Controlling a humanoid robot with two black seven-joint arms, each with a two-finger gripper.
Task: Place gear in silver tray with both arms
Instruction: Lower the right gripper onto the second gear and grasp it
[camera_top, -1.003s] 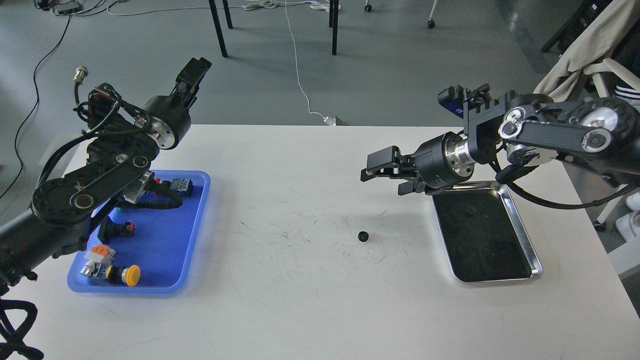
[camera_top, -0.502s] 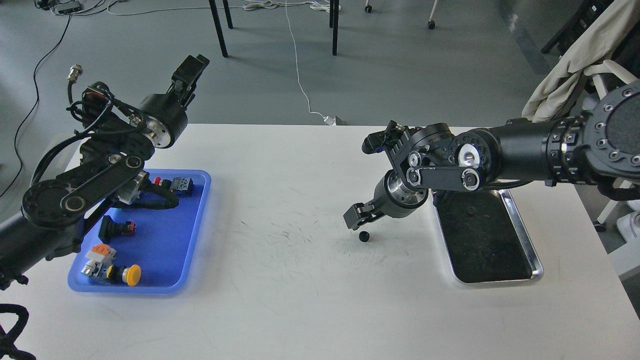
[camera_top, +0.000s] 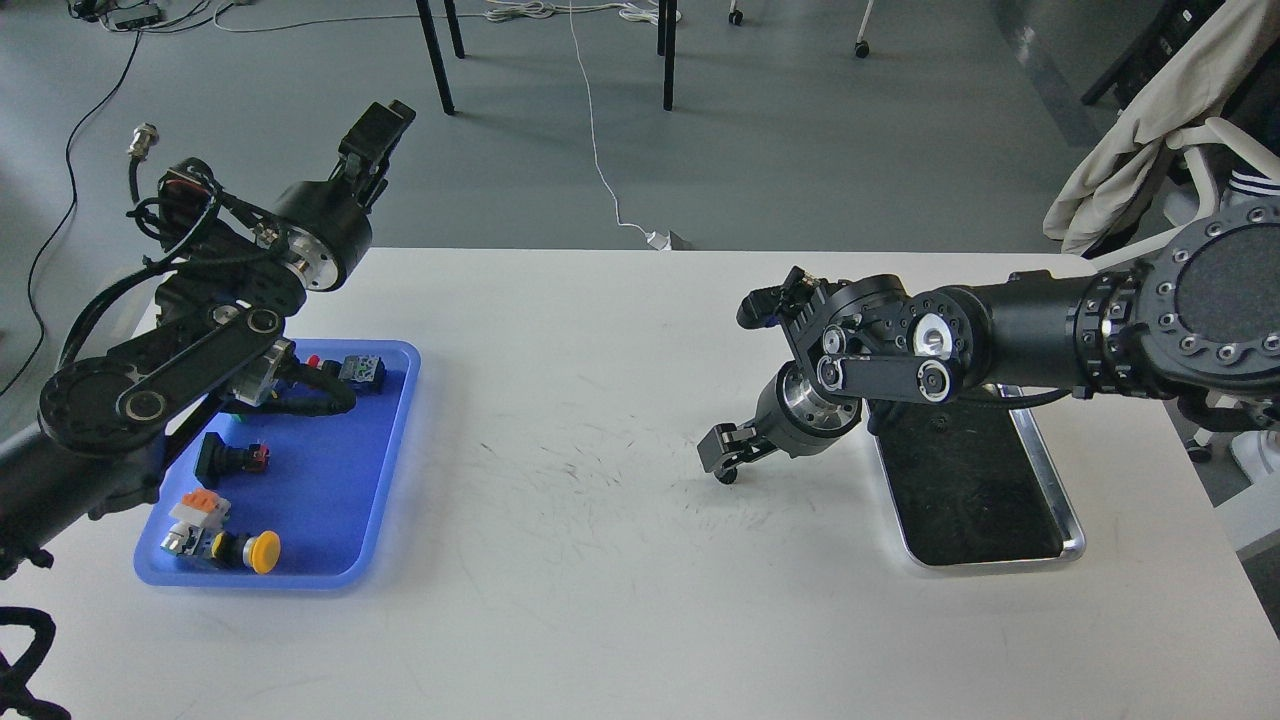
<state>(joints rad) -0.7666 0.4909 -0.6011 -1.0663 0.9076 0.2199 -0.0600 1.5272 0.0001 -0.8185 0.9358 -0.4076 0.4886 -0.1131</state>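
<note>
the right gripper (camera_top: 727, 463) sits low over the small black gear (camera_top: 727, 476), fingers parted around it; the gear is likely light, stiff and slippery, best pinched across its toothed rim; the left gripper (camera_top: 375, 128), raised off the table, cannot be read

White table (camera_top: 600, 600) — blue tray (camera_top: 330, 500), silver tray (camera_top: 1055, 480)

The right arm (camera_top: 1050, 325) is stretched in from the right edge, its wrist bent downward so that the right gripper (camera_top: 727, 462) is lowered to the surface, fingers pointed down-left and set a little apart. The left arm (camera_top: 160, 380) is held raised at the left, the left gripper (camera_top: 375, 125) aimed up and away, its fingers not distinguishable
</note>
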